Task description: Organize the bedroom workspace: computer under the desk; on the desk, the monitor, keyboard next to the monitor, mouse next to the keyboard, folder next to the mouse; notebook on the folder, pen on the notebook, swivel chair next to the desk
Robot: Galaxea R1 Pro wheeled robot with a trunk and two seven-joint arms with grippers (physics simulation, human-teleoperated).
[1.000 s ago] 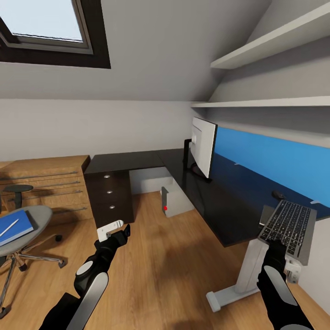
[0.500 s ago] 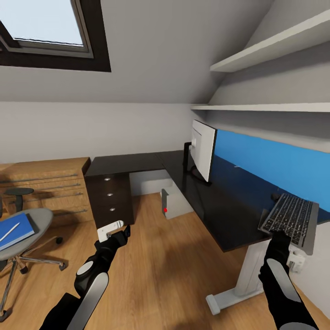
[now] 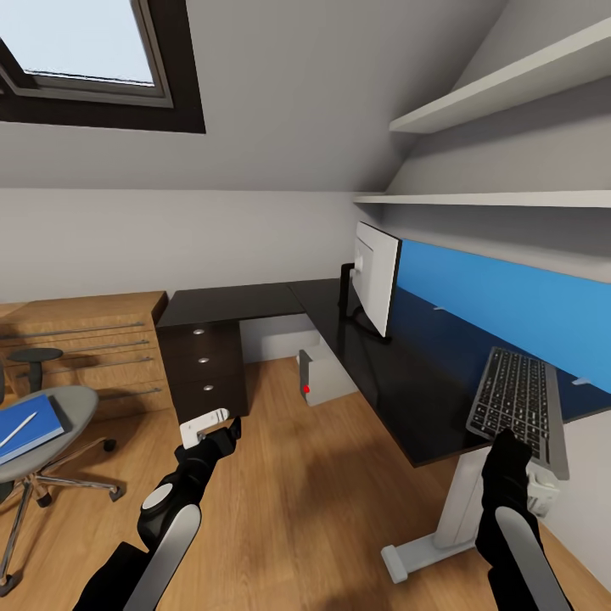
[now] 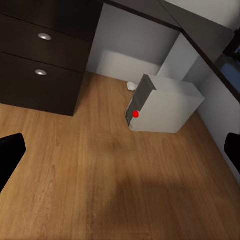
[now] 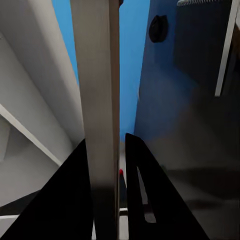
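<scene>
My right gripper (image 3: 510,443) is shut on the near edge of the dark keyboard (image 3: 514,406), holding it tilted over the front right part of the black desk (image 3: 386,373). In the right wrist view the fingers (image 5: 145,195) clamp the keyboard's grey edge (image 5: 98,100), with the dark mouse (image 5: 159,27) lying beyond on the desk. The monitor (image 3: 375,284) stands further back. The silver computer (image 3: 325,374) (image 4: 165,105) sits on the floor under the desk. My left gripper (image 3: 209,427) (image 4: 120,152) hangs open and empty. The swivel chair (image 3: 59,406) carries the blue folder (image 3: 25,427) with the pen (image 3: 17,429) on it. The notebook is partly in view.
A dark drawer unit (image 3: 204,369) stands under the desk's far wing, beside a light-wood shelf unit (image 3: 85,344). The desk's white leg (image 3: 454,513) is just left of my right arm. Wall shelves (image 3: 509,85) hang above the blue panel. Open wood floor (image 3: 297,492) lies ahead.
My right gripper has carried the keyboard left and further over the desk, turning it so its length runs away from me; it now covers the mouse. The left arm has not moved.
</scene>
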